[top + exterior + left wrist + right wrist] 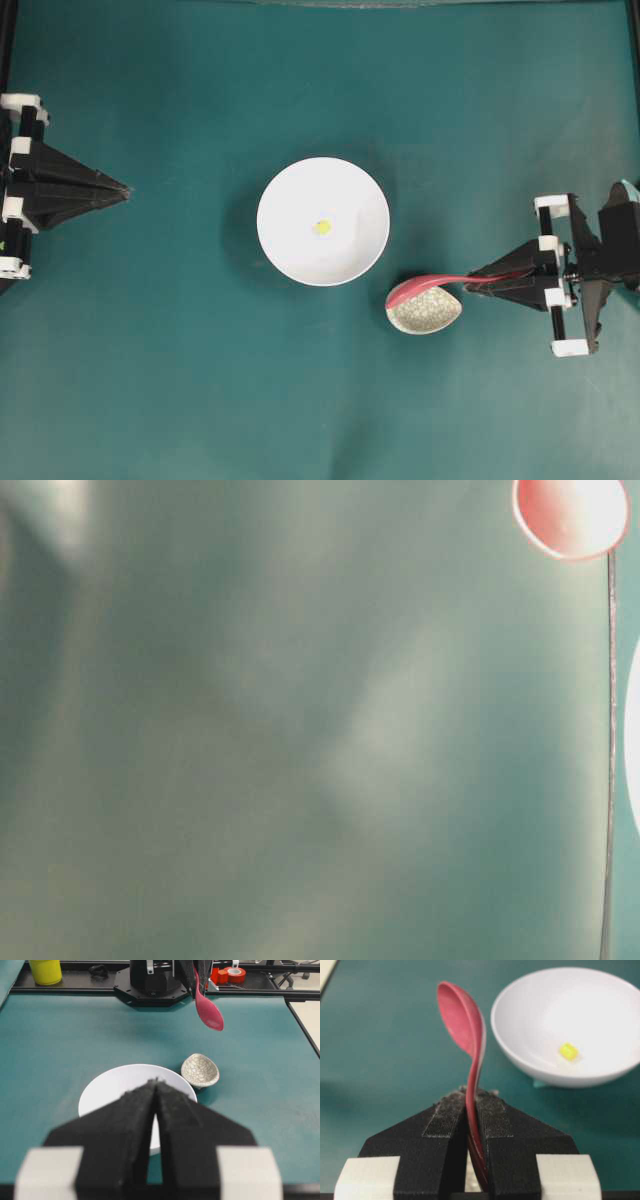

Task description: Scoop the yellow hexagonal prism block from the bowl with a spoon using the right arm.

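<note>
Teal table: block point(322, 227) is sitting mid-bowl point(290, 190). Your right gripper point(475, 1105) is clamping the spoon point(465, 1020) by its handle, scoop free above the rest point(425, 313). Left gripper point(156, 1091) is idling, pressed together.

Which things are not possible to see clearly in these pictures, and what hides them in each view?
- Table-level view: nearly all blur; only an edge of the spoon and a white sliver, perhaps the bowl, both cut off.
- Left wrist view: the block is hidden; the left gripper covers the bowl's near side.
- Right wrist view: only a sliver of the spoon rest is seen; the spoon handle's end sits hidden between the right gripper fingers.
</note>
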Controlling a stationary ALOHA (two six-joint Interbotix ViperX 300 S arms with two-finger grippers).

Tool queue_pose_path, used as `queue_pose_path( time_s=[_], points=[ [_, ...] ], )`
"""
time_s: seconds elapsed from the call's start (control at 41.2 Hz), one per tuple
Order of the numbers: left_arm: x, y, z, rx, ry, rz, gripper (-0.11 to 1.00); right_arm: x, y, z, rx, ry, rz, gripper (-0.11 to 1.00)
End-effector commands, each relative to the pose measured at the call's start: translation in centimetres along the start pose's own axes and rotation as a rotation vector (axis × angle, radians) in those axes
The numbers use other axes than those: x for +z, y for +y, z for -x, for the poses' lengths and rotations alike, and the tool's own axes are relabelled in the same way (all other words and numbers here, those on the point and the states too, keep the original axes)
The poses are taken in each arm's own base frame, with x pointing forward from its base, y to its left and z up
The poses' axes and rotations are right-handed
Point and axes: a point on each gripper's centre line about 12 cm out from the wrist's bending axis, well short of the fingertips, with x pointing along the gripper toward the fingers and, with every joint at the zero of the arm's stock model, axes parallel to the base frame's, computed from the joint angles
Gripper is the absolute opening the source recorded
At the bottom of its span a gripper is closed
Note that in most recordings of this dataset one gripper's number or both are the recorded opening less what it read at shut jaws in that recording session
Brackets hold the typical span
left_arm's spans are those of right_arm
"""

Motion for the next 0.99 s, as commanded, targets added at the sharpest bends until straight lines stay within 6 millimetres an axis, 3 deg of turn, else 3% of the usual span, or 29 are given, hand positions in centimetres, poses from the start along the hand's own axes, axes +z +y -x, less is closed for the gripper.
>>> queue_pose_path(
  time_s=[0.0, 0.631, 0.97],
  points=[
    [0.9, 0.0, -0.1, -0.002, -0.025, 0.001, 0.00, 0.5, 0.2, -0.3, 0.005, -0.009, -0.001, 0.02],
    [0.8, 0.0, -0.1, 0.000, -0.020, 0.003, 0.00, -5.9, 0.1, -1.3, -0.056, 0.164, -0.105, 0.02],
    [0.7, 0.0, -0.1, -0.002, -0.015, 0.021, 0.00, -6.9, 0.3, -1.4, -0.059, 0.193, -0.150, 0.02]
  ],
)
